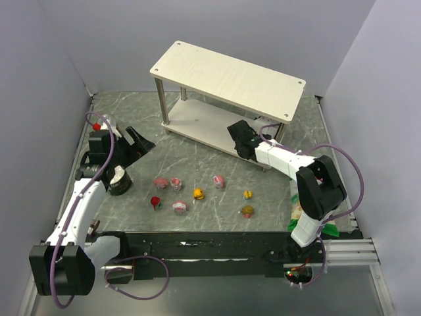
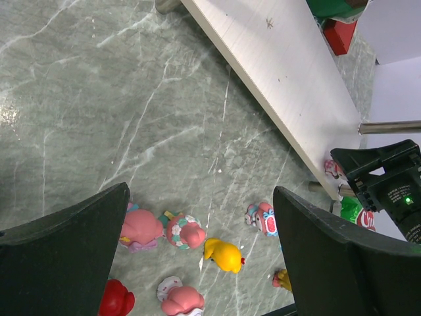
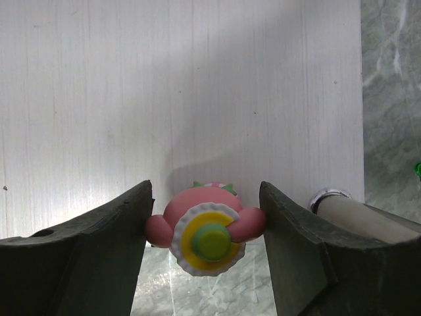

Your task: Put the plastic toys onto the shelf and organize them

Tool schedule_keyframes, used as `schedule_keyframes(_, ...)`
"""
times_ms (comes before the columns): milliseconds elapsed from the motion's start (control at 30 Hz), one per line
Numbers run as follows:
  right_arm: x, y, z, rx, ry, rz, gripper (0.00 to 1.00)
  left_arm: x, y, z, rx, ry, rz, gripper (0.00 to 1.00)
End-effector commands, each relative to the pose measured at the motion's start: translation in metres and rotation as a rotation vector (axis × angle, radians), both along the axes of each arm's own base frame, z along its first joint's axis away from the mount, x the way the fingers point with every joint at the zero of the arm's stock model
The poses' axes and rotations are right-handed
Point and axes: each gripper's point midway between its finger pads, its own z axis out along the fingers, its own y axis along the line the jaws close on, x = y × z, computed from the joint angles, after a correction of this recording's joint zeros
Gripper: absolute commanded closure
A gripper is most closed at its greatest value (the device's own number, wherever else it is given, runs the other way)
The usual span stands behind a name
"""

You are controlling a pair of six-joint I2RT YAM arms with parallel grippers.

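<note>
The shelf (image 1: 230,76) stands at the back of the table. My right gripper (image 1: 243,143) is at the front edge of its lower board (image 3: 197,99). In the right wrist view the gripper (image 3: 205,196) is shut on a pink toy (image 3: 205,238) with a white, yellow and green disc, and both fingers touch it. Several toys lie on the table in front: pink ones (image 1: 160,181) (image 1: 176,184) (image 1: 180,207) (image 1: 219,181), a red one (image 1: 156,201), an orange-yellow one (image 1: 198,194), a yellow-blue one (image 1: 248,194) and a brown-pink one (image 1: 247,211). My left gripper (image 1: 135,141) hangs open and empty to the left of them (image 2: 200,192).
A metal can (image 1: 118,180) stands by the left arm. A green bag (image 1: 309,220) lies by the right arm's base. A silver shelf post (image 3: 342,205) is just right of my right fingers. Grey walls close in on both sides.
</note>
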Motion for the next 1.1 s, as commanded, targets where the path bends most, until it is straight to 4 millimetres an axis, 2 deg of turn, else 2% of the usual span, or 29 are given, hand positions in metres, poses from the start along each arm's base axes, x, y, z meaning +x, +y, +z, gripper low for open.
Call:
schedule_keyframes(0,0.0,-0.017,0.008,-0.015,-0.024,-0.07,0.6,0.004,-0.004,0.01,-0.014,-0.04,-0.014,0.04)
schedule_keyframes(300,-0.002,-0.016,0.008,-0.009,-0.009,-0.066,0.45,0.005,-0.003,0.011,-0.01,-0.042,-0.011,0.04)
schedule_keyframes(500,-0.003,-0.017,0.01,-0.012,-0.006,-0.07,0.28,0.005,-0.003,0.009,-0.014,-0.04,-0.012,0.04)
schedule_keyframes(800,-0.003,-0.015,0.012,0.003,-0.007,-0.063,0.17,0.005,-0.005,0.01,-0.018,-0.041,-0.017,0.03)
schedule_keyframes(967,-0.002,-0.014,0.015,0.007,-0.013,-0.056,0.13,0.005,-0.005,0.01,-0.018,-0.039,-0.017,0.04)
schedule_keyframes(1067,-0.003,-0.015,0.018,-0.002,-0.011,-0.06,0.07,0.005,-0.004,0.011,-0.017,-0.044,-0.014,0.04)
